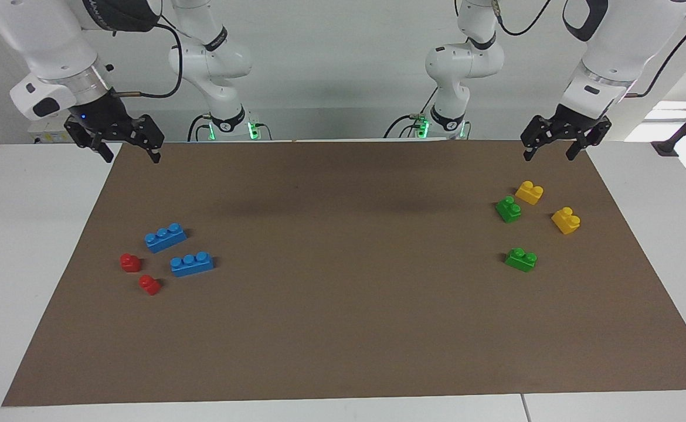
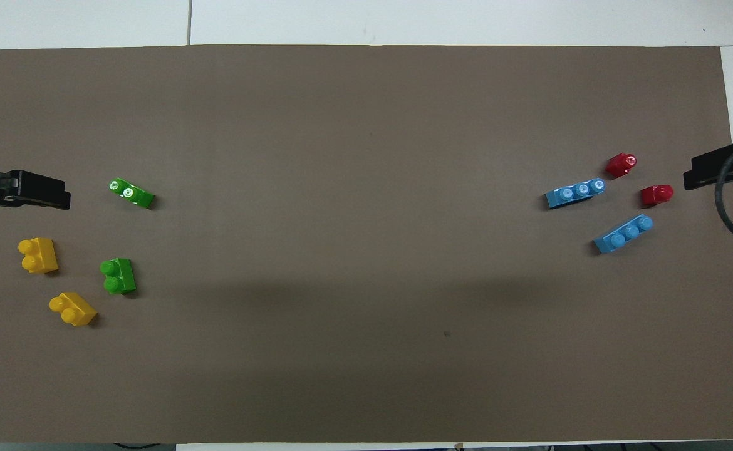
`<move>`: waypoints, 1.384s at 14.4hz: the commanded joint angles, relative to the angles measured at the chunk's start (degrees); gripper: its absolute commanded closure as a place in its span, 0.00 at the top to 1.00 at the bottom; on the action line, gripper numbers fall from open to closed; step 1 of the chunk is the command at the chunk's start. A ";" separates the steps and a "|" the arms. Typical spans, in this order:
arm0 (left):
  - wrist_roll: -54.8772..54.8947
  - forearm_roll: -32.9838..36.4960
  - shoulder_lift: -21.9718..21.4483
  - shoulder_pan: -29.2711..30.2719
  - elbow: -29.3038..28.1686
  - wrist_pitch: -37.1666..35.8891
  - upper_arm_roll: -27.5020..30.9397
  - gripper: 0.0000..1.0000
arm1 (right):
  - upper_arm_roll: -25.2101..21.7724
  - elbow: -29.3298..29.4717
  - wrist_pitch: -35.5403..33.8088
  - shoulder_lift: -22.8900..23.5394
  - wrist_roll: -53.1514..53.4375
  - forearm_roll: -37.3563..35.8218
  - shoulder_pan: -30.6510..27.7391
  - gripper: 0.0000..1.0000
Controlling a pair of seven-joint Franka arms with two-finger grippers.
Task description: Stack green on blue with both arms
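A: Listing the bricks. What is sitting toward the left arm's end of the brown mat [image 1: 343,328]?

B: Two green bricks and two yellow ones, all lying apart. One green brick [image 1: 508,208] is sitting just beside a yellow brick [image 1: 529,192], the yellow one nearer to the robots. The second green brick [image 1: 521,259] is lying farther from the robots, on its own. The second yellow brick [image 1: 566,220] is resting closer to the mat's edge.

A: And toward the right arm's end?

B: Two blue bricks and two red ones. One blue brick [image 1: 165,237] is lying nearer to the robots; the other blue brick [image 1: 192,264] is sitting just beside it, farther out. A red brick [image 1: 130,262] and another red brick [image 1: 149,284] are sitting near them, toward the mat's edge. Nothing is stacked; every brick is resting on the mat.

A: Grippers?

B: The left gripper [image 1: 554,153] is hanging in the air near the middle of the mat's edge at its own end, fingers spread, holding nothing. The right gripper [image 1: 132,155] is hanging near the middle of the mat's edge at its end, fingers likewise spread and empty. Both arms are waiting.
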 commanded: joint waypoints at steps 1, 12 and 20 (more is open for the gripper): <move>0.26 -0.64 -1.34 -0.65 -1.76 1.02 0.52 1.00 | 0.13 -1.49 0.20 -1.19 0.32 -0.42 -0.29 1.00; -3.76 -0.64 -2.13 -0.39 -2.90 0.23 0.52 1.00 | 0.04 -1.40 2.13 -1.10 -0.39 -0.24 -2.04 1.00; -26.87 -0.72 -5.20 -0.39 -11.14 5.57 0.52 1.00 | 0.04 -1.57 2.75 -1.01 7.15 -0.06 -2.05 1.00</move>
